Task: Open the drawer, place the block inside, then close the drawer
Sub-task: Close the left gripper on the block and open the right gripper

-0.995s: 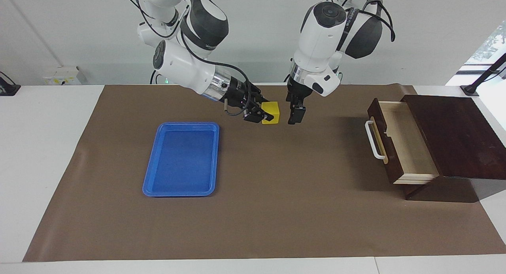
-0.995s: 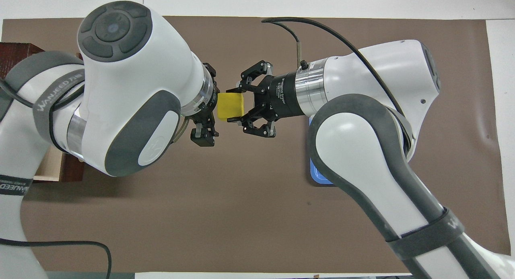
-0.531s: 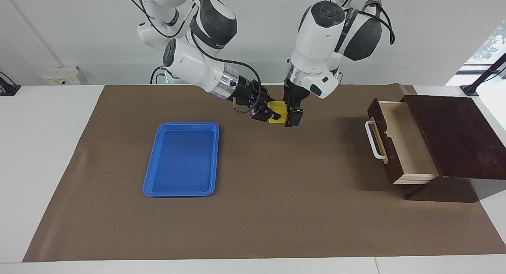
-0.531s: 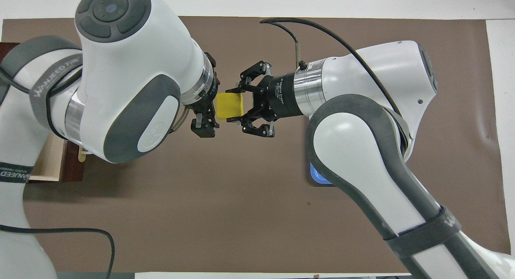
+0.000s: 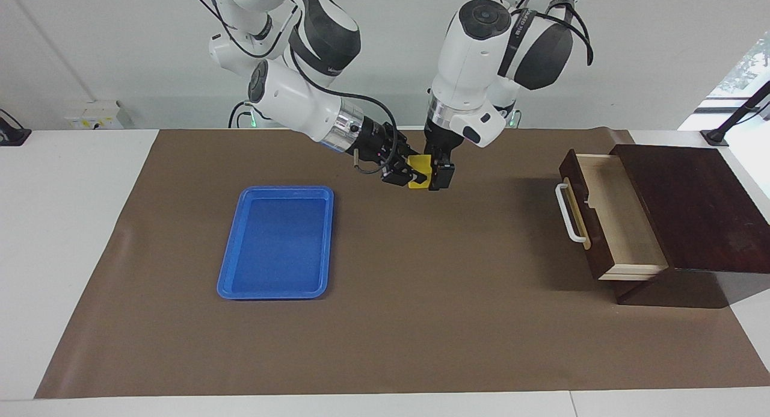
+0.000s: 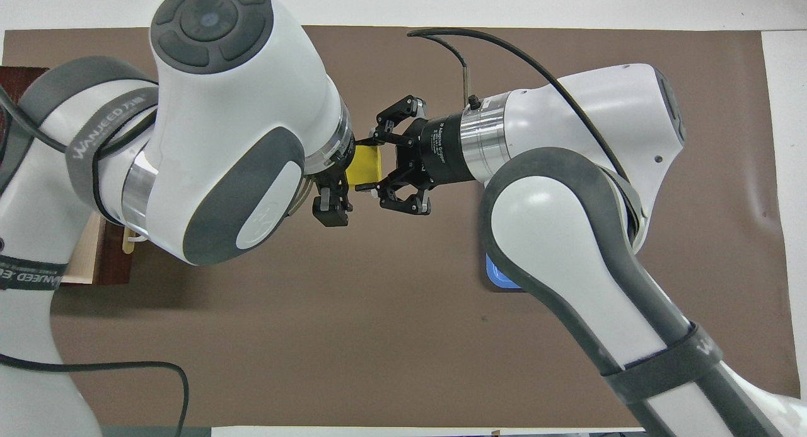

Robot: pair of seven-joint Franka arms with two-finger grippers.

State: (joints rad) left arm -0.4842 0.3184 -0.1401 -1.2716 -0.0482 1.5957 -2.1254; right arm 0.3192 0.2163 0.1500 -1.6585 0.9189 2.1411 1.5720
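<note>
A white tabletop (image 5: 72, 224) under a brown mat (image 5: 421, 321) meets a plain pale wall (image 5: 649, 56) — daylight from a window (image 5: 746, 68) at one end.

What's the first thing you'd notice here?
A small bright yellow cube held up in the air over the middle of the brown mat, pinched by the right gripper while the open left gripper comes around it. Next, the dark brown wooden drawer standing pulled open at the left arm's end, and a blue plastic tray lying on the mat.

A blue tray (image 5: 275, 242) lies on the brown mat (image 5: 421, 333) covering the white table (image 5: 66, 224).
</note>
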